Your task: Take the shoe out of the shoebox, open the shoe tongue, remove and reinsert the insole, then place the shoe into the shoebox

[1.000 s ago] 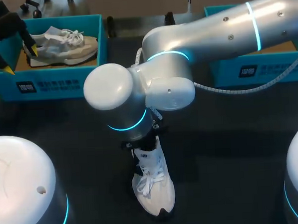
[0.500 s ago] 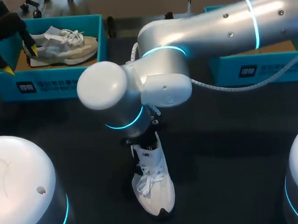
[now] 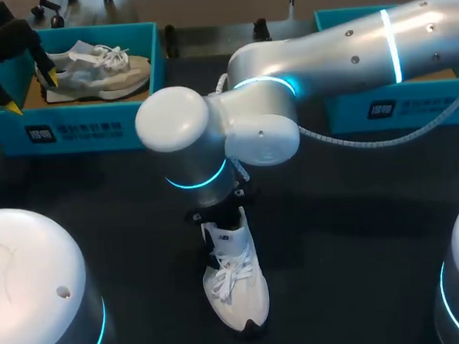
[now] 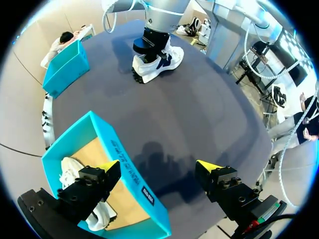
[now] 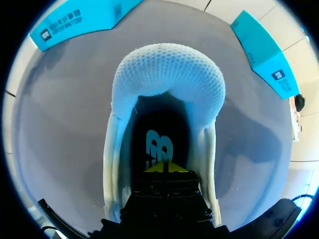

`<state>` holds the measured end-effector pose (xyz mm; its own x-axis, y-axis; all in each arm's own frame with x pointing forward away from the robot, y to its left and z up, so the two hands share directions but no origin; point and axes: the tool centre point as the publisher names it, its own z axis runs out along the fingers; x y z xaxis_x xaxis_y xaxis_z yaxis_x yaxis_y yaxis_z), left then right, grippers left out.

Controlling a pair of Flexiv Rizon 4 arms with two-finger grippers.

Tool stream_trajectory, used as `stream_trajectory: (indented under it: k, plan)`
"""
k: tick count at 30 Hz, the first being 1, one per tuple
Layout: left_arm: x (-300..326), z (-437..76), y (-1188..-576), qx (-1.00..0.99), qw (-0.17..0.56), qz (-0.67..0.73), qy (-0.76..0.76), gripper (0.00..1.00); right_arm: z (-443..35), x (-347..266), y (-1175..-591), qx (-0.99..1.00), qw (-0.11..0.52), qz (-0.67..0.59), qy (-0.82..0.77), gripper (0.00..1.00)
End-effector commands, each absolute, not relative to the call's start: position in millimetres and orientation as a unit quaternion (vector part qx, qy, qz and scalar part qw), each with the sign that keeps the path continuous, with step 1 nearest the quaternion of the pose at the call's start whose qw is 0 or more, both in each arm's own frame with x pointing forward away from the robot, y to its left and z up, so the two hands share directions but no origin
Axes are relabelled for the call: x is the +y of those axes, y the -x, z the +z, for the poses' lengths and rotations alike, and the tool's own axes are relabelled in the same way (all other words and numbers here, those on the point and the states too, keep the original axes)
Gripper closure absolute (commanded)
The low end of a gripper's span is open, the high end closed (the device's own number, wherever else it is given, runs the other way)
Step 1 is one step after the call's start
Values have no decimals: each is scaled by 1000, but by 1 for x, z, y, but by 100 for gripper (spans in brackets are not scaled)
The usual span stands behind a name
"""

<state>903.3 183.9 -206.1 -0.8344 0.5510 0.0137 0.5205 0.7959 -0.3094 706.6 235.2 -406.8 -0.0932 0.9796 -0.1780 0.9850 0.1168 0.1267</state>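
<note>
Around right gripper [image 5: 164,167], rounded mesh shoe [image 5: 167,74]

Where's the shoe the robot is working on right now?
In the head view the white sneaker lies on the dark table, near the middle, toe toward the robot; the right gripper sits over its heel opening, pointing inside.

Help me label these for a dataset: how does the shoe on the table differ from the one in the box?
The table shoe is white; the boxed shoe is grey and beige. The table shoe has the right gripper inside its opening; the boxed shoe lies untouched in the blue shoebox. Both have white laces.
</note>
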Motion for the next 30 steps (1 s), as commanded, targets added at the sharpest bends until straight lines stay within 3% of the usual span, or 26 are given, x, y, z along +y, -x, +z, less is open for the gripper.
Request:
stream_trajectory:
  k: [1,6,11,30]
  plan:
    - [184,-206,-904,-946,52,147,283,0,-412,238,-699,727,122,3,-675,100]
    - [184,-206,-904,-946,52,147,283,0,-387,242,-698,727,147,7,-671,100]
    - [184,-206,-904,-946,52,147,283,0,-380,253,-703,733,123,16,-669,100]
    - [184,-206,-904,-946,52,147,283,0,-414,263,-701,734,52,22,-677,100]
